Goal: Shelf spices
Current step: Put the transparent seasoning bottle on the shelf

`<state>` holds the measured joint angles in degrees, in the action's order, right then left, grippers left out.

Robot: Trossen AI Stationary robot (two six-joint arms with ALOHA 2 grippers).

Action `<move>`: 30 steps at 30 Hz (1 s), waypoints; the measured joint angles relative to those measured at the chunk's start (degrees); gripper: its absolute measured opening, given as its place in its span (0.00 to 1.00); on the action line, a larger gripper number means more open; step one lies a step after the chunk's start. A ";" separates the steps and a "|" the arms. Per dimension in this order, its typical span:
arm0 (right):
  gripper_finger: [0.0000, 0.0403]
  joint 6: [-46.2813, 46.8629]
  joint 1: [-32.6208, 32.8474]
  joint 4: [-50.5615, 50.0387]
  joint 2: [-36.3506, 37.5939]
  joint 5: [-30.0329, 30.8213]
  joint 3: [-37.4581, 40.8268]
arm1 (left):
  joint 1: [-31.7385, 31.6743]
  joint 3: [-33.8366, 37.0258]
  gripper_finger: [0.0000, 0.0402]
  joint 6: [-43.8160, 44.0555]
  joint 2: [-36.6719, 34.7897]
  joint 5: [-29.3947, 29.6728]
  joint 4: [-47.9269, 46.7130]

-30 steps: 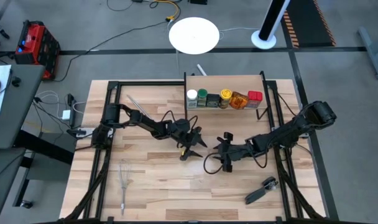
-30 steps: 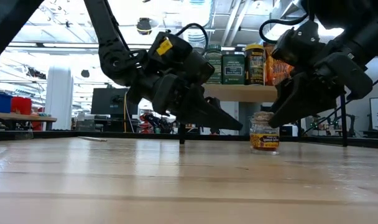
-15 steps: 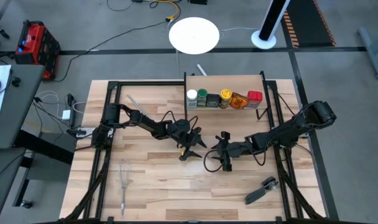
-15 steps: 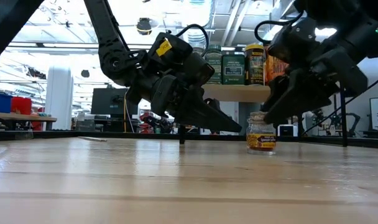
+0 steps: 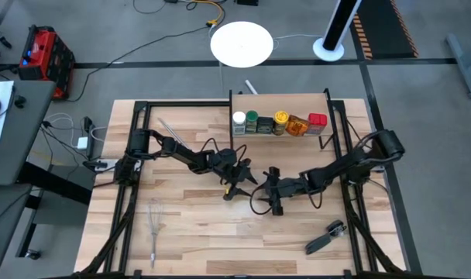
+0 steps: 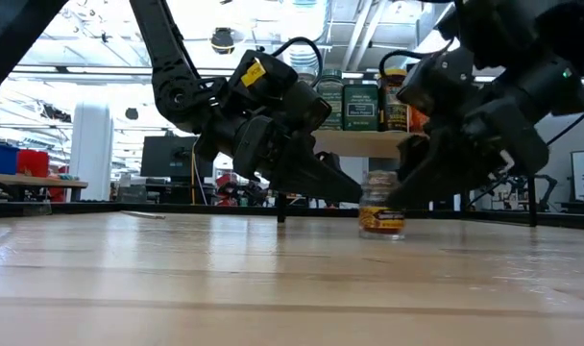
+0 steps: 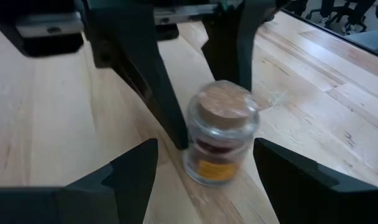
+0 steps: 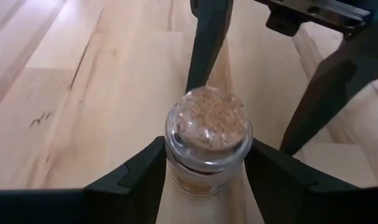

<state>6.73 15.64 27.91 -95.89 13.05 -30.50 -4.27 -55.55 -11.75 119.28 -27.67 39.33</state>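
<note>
A small glass jar with a cork stopper (image 8: 206, 134) stands upright at mid-table with my right gripper (image 8: 207, 152) shut on it; the low view shows the jar (image 6: 381, 207) too. My left gripper (image 7: 205, 149) faces it from the table's left, open, one finger to each side of the jar (image 7: 220, 140) and clear of it. Several other spices (image 5: 278, 122) stand in a row on the shelf (image 5: 282, 105) at the far edge. My right gripper pinches the jar between its two fingers (image 8: 139, 177), one on each side of the glass shoulder (image 8: 172, 157) just under the stopper. The fingers come from the table's right, slanting down. The jar is upright, its base at the table top; whether it touches, I cannot tell.
A wire whisk (image 5: 154, 225) lies near the front left. A black-handled tool (image 5: 326, 236) lies near the front right. A thin rod (image 5: 170, 128) lies at the far left. Bare planks lie along the near edge (image 5: 220, 248).
My right gripper has moved toward the table's left and slightly down, tipping forward, carrying the jar upright toward my left gripper until it stands between that gripper's open fingers.
</note>
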 joint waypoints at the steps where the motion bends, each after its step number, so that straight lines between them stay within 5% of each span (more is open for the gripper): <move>1: 0.53 -0.22 0.00 1.68 -0.90 -0.29 0.00 | 0.00 0.00 0.64 0.00 0.00 0.00 -0.04; 30: 0.52 -16.56 -2.41 9.10 -3.92 -5.51 -1.10 | 0.04 0.13 0.64 -0.54 -0.09 -0.27 -1.23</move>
<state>-9.82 13.23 37.01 -99.81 7.54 -31.61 -4.23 -55.42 -12.29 119.20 -27.95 38.10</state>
